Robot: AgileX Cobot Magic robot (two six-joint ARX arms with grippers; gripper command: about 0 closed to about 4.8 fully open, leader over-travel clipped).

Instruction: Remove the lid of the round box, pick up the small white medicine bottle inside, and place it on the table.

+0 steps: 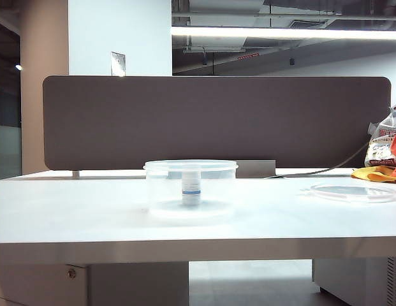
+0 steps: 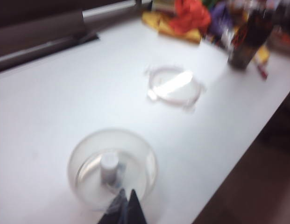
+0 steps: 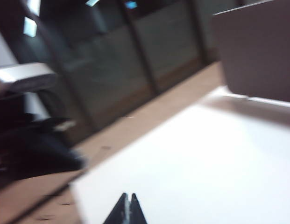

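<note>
A: Small white medicine bottle upright mid-tub in the round box; lid already off, lying on the table well to the right.

B: Left gripper high up, still short of the tub, fingertips pinched together, holding nothing. Open first, move over the tub, drop straight down, clear of the wall.

A: Right gripper?

B: Closed, empty, over bare table, away from everything.

Office: white desk, brown-grey partition panel, ceiling strip light.
</note>
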